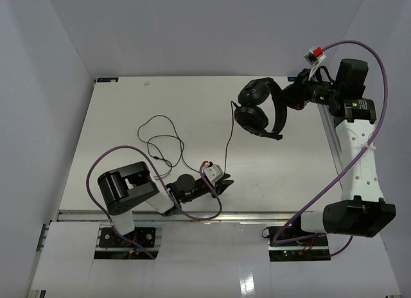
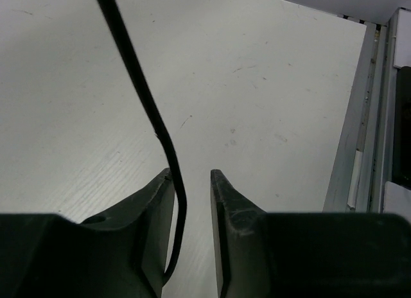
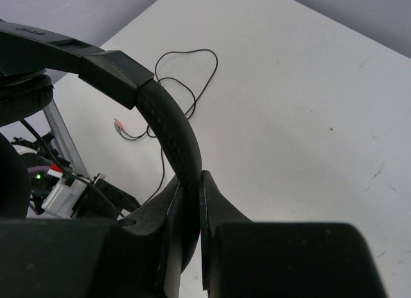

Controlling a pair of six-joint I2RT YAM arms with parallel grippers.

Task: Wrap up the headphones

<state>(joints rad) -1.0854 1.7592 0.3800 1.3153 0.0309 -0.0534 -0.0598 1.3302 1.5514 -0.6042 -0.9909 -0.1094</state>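
Note:
The black headphones (image 1: 255, 113) hang above the table's far right, earcups to the left. My right gripper (image 1: 287, 100) is shut on the headband (image 3: 168, 115), which passes between its jaws (image 3: 191, 179). The thin black cable (image 1: 228, 134) runs from the headphones down to my left gripper (image 1: 224, 182) near the front middle, then lies in loose loops (image 1: 160, 140) on the table. In the left wrist view the cable (image 2: 138, 79) passes between the jaws of the left gripper (image 2: 191, 176), resting against the left finger; the jaws stand apart, wider than the cable. The plug ends (image 3: 118, 124) lie on the table.
Aluminium rails run along the table's near edge (image 1: 192, 214) and right edge (image 1: 331, 137); the near rail also shows in the left wrist view (image 2: 359, 137). Thick purple arm cables (image 1: 384, 73) arc by both arms. White walls enclose the table on the left, back and right.

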